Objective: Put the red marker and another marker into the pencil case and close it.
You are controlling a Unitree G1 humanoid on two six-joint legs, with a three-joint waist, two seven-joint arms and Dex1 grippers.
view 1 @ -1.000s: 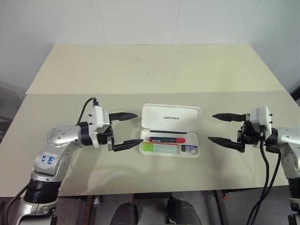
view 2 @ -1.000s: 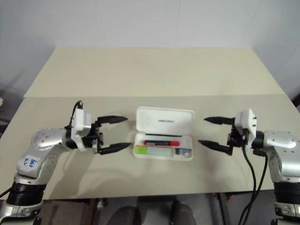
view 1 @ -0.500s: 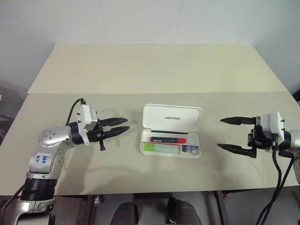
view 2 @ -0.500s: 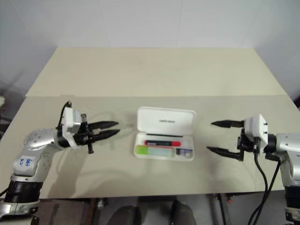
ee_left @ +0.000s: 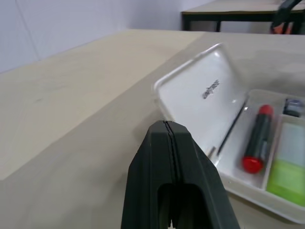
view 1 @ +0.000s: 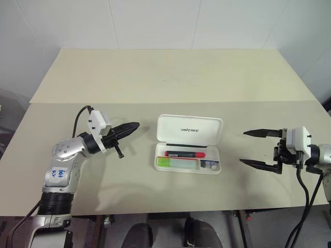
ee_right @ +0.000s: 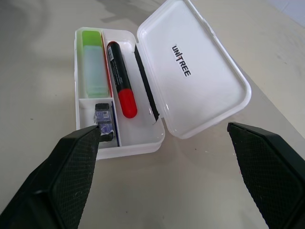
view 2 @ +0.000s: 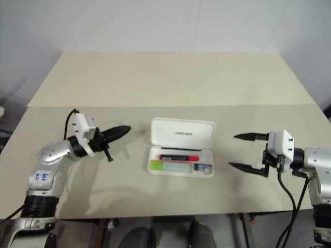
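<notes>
The white pencil case point(view 1: 189, 128) lies open at the table's middle, lid tilted back. Inside its tray rest the red marker point(view 1: 184, 154) and, in front of it, the lime-green marker point(view 1: 177, 163); the right wrist view shows them as the red marker point(ee_right: 120, 78) and the green marker point(ee_right: 93, 62). My left gripper point(view 1: 135, 125) is shut and empty, its tips a short way left of the lid's left edge, pointing at it. My right gripper point(view 1: 252, 148) is open and empty, to the right of the case.
A small dark item point(ee_right: 104, 119) sits in the case's little end compartment. The tan table point(view 1: 165, 77) stretches far behind the case, with a seam across it. A dark-framed table point(ee_left: 228, 9) stands beyond in the left wrist view.
My left gripper went from wide open to shut and swung from beside the tray to the left, then up towards the lid's left edge. The right gripper stayed open, drawing slightly right.
</notes>
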